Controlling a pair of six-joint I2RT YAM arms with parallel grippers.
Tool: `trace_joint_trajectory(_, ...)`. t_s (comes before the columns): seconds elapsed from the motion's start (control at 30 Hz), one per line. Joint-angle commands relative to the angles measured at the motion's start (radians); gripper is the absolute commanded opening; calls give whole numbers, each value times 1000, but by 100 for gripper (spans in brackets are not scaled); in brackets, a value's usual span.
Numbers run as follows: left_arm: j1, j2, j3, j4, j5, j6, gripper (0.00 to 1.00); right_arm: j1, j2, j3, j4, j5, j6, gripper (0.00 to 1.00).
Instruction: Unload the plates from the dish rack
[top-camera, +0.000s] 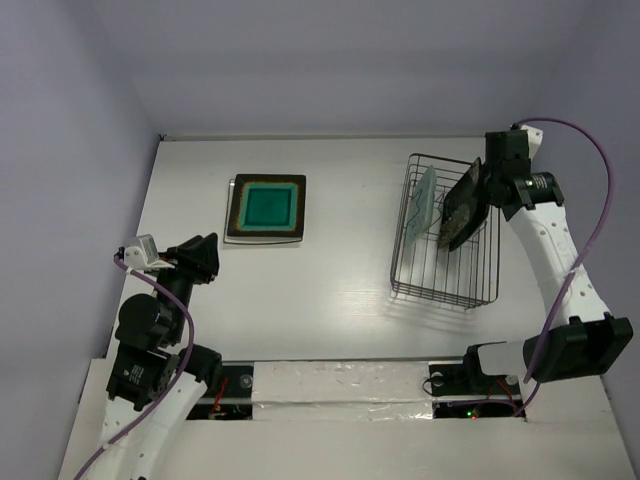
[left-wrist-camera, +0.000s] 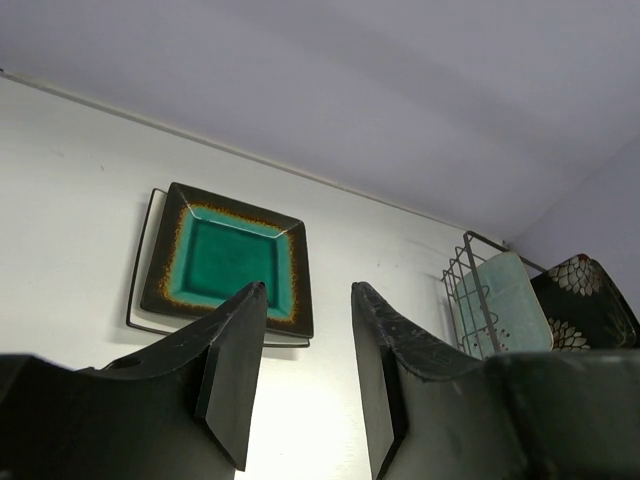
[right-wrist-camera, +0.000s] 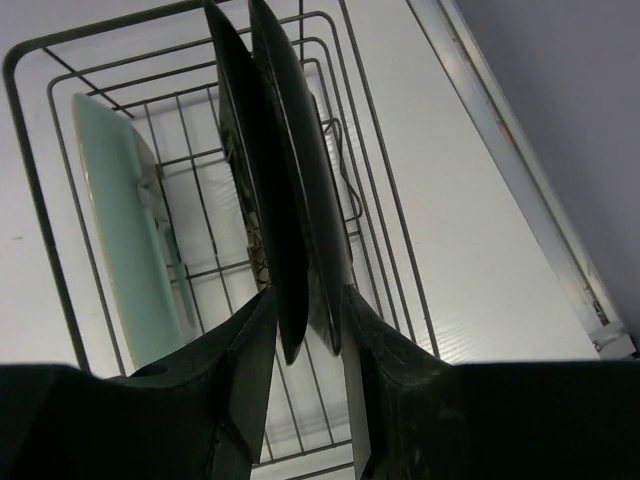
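Abt halfway, I'd say. The teal plate (top-camera: 266, 205) lies flat toward the far-left corner of the tabletop (top-camera: 330, 270). A pale edge under it is prob the white plate (top-camera: 262, 240).

Left to do: mint plate (top-camera: 427, 195) and two black plates, all upright in the dish rack (top-camera: 445, 290) by the right edge.

Right gripper (right-wrist-camera: 307, 305) jaws are apart around the black ones; left gripper (left-wrist-camera: 305, 300) jaws are apart, empty.

The plates are edge-on in the wrist cam.

Rack (top-camera: 445, 295) stands on the right of the table (top-camera: 330, 290). Inside, mint plate (top-camera: 427, 197) and two black plates (top-camera: 463, 210) stand on edge, narrow gaps between. Right gripper (right-wrist-camera: 305, 315) is open at the black plates' upper edges, blocking access there. Teal plate (top-camera: 265, 207) lies flat far left; open surface between it and rack.
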Motion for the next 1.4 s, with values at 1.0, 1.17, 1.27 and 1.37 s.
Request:
trace_joint_trajectory(1.0, -7, -14, -4, 42, 3, 11, 39, -105, 213, 48, 119, 20, -225, 9)
trace_joint_trajectory(1.17, -7, -11, -5, 42, 3, 10, 39, -105, 184, 66, 119, 44, -265, 1)
trace_joint_trajectory(1.27, -7, -9, -4, 40, 3, 8, 39, -105, 156, 86, 125, 79, -270, 0)
trace_joint_trajectory(1.37, -7, -8, -4, 42, 3, 8, 39, -105, 124, 114, 125, 79, -282, 0)
